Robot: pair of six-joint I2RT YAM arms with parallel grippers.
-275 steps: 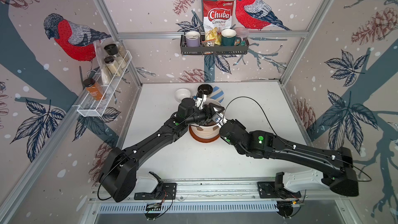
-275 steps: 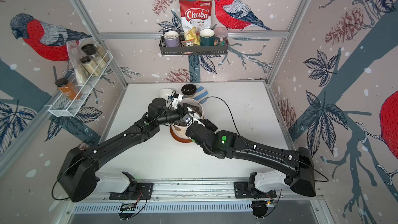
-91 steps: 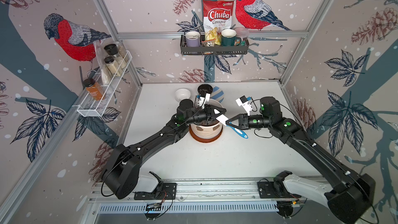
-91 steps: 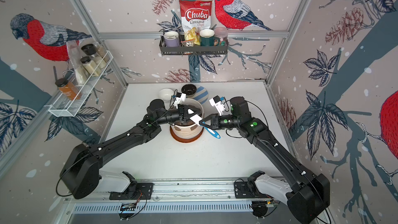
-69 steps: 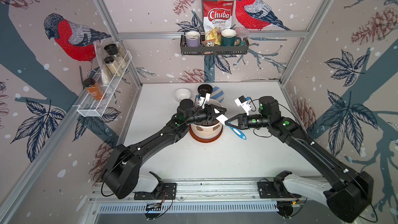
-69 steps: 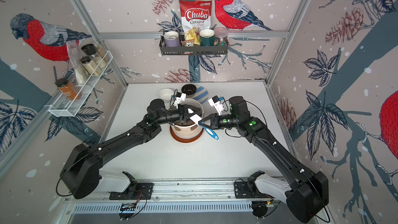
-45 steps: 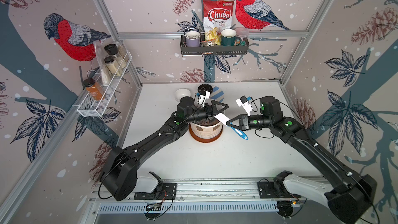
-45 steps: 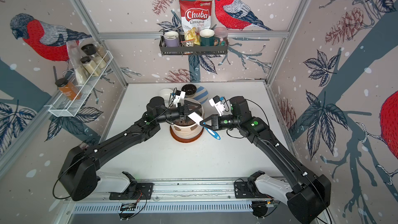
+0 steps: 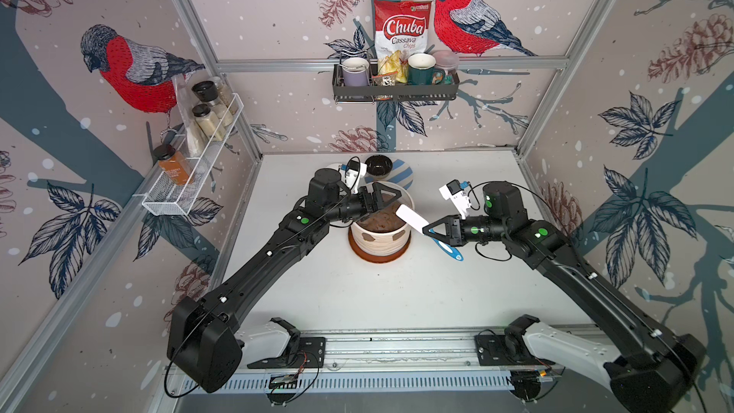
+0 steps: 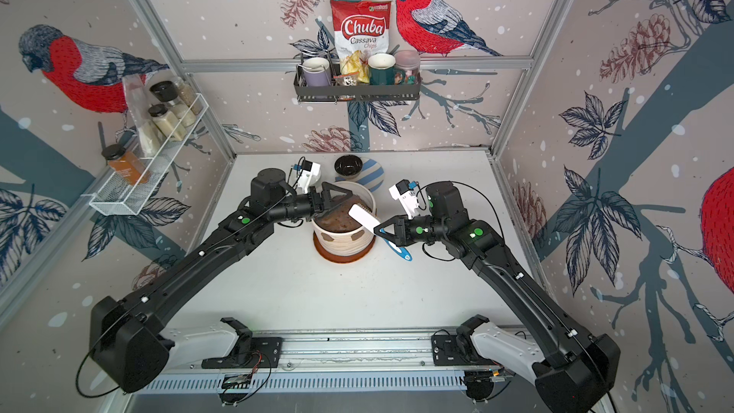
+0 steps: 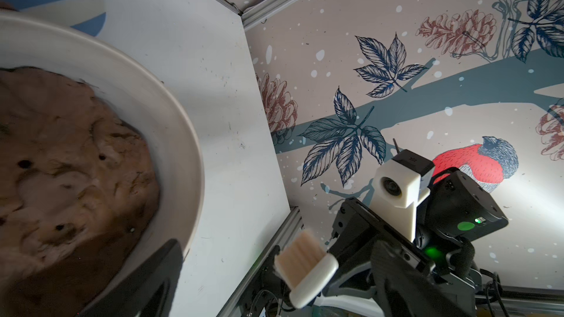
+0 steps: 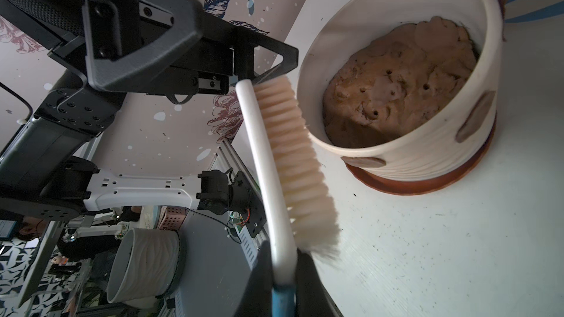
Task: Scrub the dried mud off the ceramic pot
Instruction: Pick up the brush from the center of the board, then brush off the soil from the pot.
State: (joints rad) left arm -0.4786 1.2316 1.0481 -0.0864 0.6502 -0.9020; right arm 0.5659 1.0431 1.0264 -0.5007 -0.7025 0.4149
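At the centre of the white table (image 9: 357, 295), in both top views: the ceramic pot (image 9: 379, 241), cream and ribbed, upright on a brown saucer (image 9: 379, 259) and filled with a lumpy brown mass. On the pot's outer wall, on the side facing the robot: two flat patches of dried mud (image 9: 368, 237), also visible low on the wall in the right wrist view. Above the pot's left rim: the left gripper (image 9: 384, 201), jaws spread wide and grasping nothing, one finger over the brown filling. Just beside the pot on its right: the right gripper (image 9: 432, 229), jaws clenched on a brush (image 9: 410, 218) where the white head meets the blue handle. White brush head raised by the pot's right rim, pale bristles turned toward the pot, blue handle slanting away from the pot and down toward the table. Bristles close to the rim; contact not discernible. Behind the pot, toward the back wall: a small black bowl (image 9: 378, 166) and a blue-striped plate (image 9: 404, 181).
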